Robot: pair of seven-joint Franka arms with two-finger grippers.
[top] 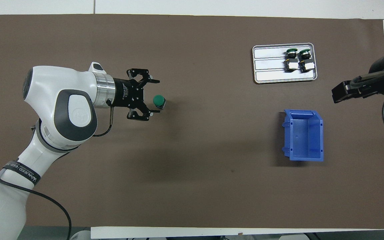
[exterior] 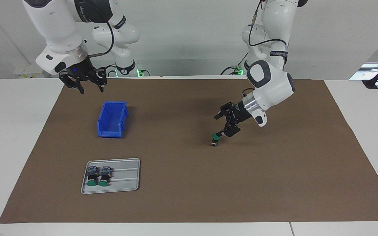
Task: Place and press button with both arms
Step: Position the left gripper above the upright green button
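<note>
- Fingers of the left gripper (top: pixel 154 96) stand wide apart, above and just short of the button (top: pixel 159 100), which stands upright on the mat with its green cap up, toward the left arm's end of the table.
- Contact is only apparent: in the facing view one fingertip seems to touch the cap, yet nothing is clamped.
- Pressing well, I judge, calls for a straight push down on the middle of the cap; a slanting push could tip so small a body.
- Right gripper (exterior: pixel 83 86) hangs in the air over the mat's edge at the right arm's end, close by the blue bin (exterior: pixel 105 123); its fingers look parted and hold nothing, and that arm waits.
- Two more buttons (exterior: pixel 98 177) lie on their sides in the grey tray (exterior: pixel 128 178), which sits farther from the robots than the bin.
- Brown mat (exterior: pixel 189 183) covers most of the white table (exterior: pixel 11 137); it looks flat and matte, a steady base.
- Plain pale wall (exterior: pixel 192 36) rises at the robots' end, with cables trailing there.
</note>
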